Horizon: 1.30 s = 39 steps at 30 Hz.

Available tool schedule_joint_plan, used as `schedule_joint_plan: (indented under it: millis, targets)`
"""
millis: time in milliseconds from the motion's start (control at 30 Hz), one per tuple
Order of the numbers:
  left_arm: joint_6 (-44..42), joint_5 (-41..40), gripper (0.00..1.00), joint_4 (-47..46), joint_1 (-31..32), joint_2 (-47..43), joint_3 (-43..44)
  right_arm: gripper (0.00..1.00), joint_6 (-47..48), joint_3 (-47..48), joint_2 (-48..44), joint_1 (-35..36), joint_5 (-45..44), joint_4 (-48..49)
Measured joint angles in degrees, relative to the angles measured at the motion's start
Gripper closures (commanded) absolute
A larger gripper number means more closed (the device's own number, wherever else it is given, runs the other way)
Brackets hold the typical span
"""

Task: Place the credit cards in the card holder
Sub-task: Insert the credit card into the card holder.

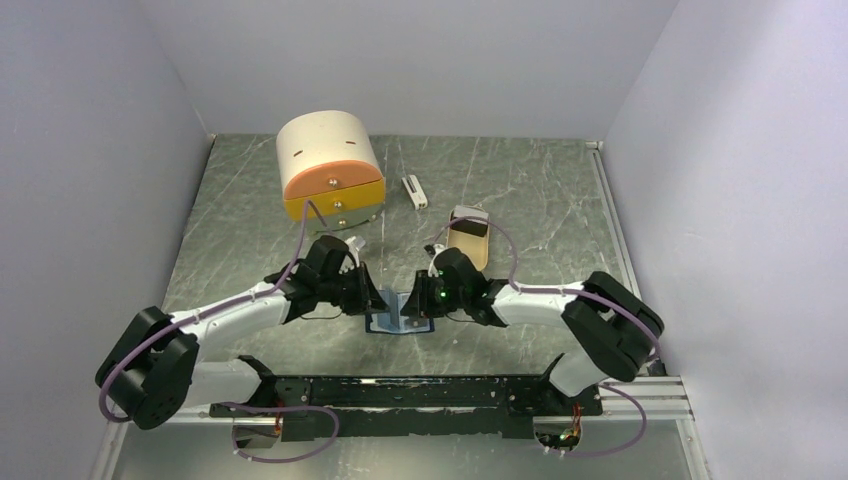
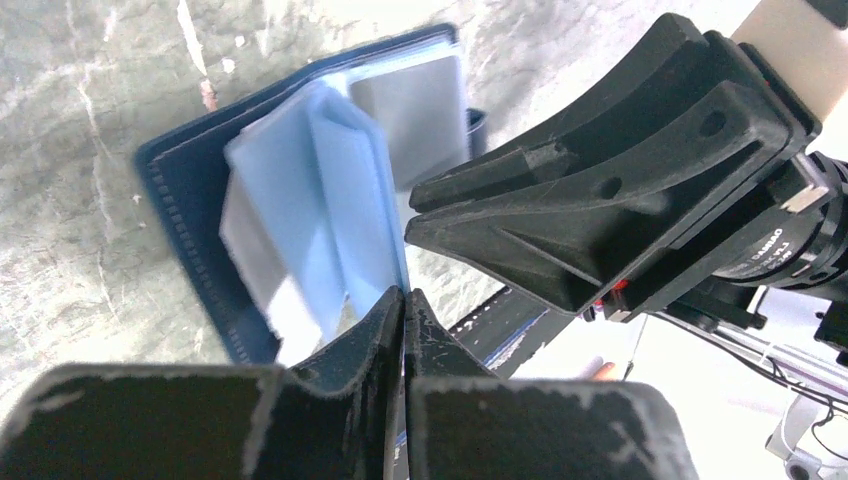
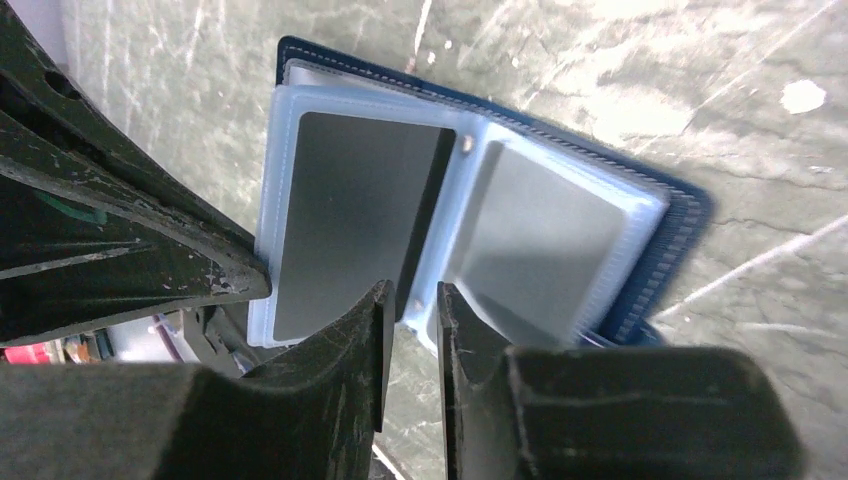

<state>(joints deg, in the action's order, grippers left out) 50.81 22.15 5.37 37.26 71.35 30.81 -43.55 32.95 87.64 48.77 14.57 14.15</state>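
Card holder (image 3: 462,190), open between tools: light, sleeves floppy; we would pinch its stiff cover. Left tool (image 2: 405,310) closed; right tool (image 3: 412,320) partly open.

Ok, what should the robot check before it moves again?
1. The wallet lies open on the table: ok.
2. The right gripper is partly open at the edge of a clear pocket: ok.
3. The left gripper is shut: ok. Holding anything: cannot tell.
4. Two grey cards sit inside pockets: ok.
5. More cards waiting outside the wallet: cannot tell.
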Motion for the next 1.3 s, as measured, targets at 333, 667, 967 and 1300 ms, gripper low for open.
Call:
schedule_joint_plan:
  millis: [333, 667, 967, 1300]
  targets:
    - [-2.4, -1.1, 0.91, 0.9, 0.0, -3.6, 0.0, 0.75, 2.7, 0.0, -6.9, -2.7, -3.2, -3.9]
    - [-3.4, 2.8, 0.91, -3.3, 0.0, 1.2, 0.3, 0.77, 3.4, 0.0, 0.5, -2.9, -1.8, -0.4]
    - [-2.7, 5.0, 0.91, -7.9, 0.1, 2.2, -1.6, 0.77, 3.2, -1.3, 0.9, -2.9, -1.7, 2.5]
    - [-1.0, 1.6, 0.91, -5.4, 0.1, 1.9, -2.4, 0.7, 3.7, -1.9, -2.2, -3.1, -3.2, -0.4]
